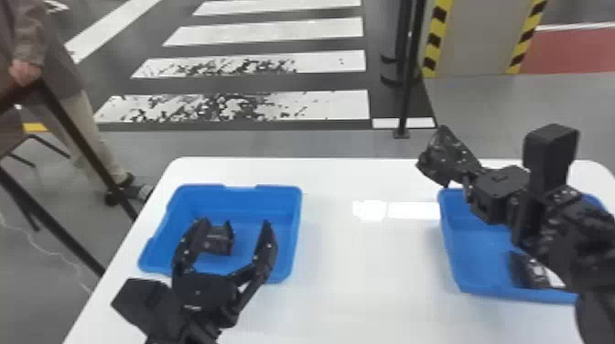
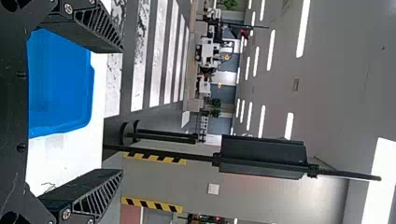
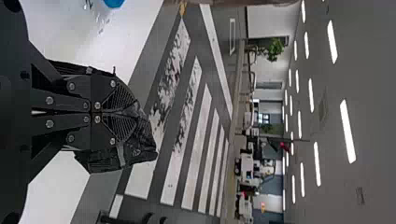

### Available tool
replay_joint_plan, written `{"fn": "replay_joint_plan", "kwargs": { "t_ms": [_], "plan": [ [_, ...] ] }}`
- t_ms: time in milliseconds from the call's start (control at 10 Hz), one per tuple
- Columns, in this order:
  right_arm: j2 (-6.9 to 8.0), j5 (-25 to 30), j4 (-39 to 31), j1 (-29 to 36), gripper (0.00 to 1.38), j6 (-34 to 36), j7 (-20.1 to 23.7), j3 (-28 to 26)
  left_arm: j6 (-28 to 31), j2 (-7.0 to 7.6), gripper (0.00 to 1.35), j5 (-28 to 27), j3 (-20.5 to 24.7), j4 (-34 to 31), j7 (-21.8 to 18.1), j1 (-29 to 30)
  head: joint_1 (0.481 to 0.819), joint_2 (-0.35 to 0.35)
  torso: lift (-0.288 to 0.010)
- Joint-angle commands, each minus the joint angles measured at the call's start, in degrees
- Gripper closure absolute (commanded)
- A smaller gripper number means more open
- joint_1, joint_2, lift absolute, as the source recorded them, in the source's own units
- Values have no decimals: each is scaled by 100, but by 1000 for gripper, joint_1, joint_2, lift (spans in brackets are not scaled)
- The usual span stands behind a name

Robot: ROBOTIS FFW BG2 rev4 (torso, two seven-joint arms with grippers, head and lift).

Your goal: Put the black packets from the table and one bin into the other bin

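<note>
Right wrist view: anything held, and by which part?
A black packet, pinched roughly mid-body by the right gripper, its ends sticking out either side.

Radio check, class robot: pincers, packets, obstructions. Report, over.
Right pincer shut on black packet, raised. Left pincer open at left bin; another packet inside. Right arm hides part of right bin. Over.

Large indoor hall, crosswalk stripes (image 1: 338,105), ceiling lights (image 3: 348,131)
</note>
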Motion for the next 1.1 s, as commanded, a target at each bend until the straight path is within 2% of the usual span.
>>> {"fn": "replay_joint_plan", "kwargs": {
  "t_ms": [0,200,400,500,600,700,800,1000],
  "plan": [
    [32,260,-211,429,1296,31,1,-671,-9,-6,116,9,5,0,0,-5,695,96,-110],
    [41,352,-507,1020,1296,227,18,-1220,-37,-15,111,9,40,0,0,9,695,-4,-110],
    [120,649,-619,1357,1265,382,71,-1654,-37,-24,110,9,51,0,0,9,695,-66,-110],
    [129,672,-436,1357,852,227,220,-1802,-37,-24,110,-2,51,0,0,-5,695,-81,-110],
    [129,649,-296,1329,275,199,405,-1974,-51,-24,110,-2,62,0,0,-5,695,-104,-110],
    [129,603,-324,1399,25,199,519,-2134,-93,-32,110,-14,85,0,0,-19,695,-123,-110],
    [155,512,-493,1624,110,-96,545,-2271,62,-41,108,-14,142,0,-53,-76,695,-138,-110],
    [392,386,-802,2159,199,-673,545,-2602,934,-199,116,-265,794,0,-694,-301,695,-153,-110]
  ]
}}
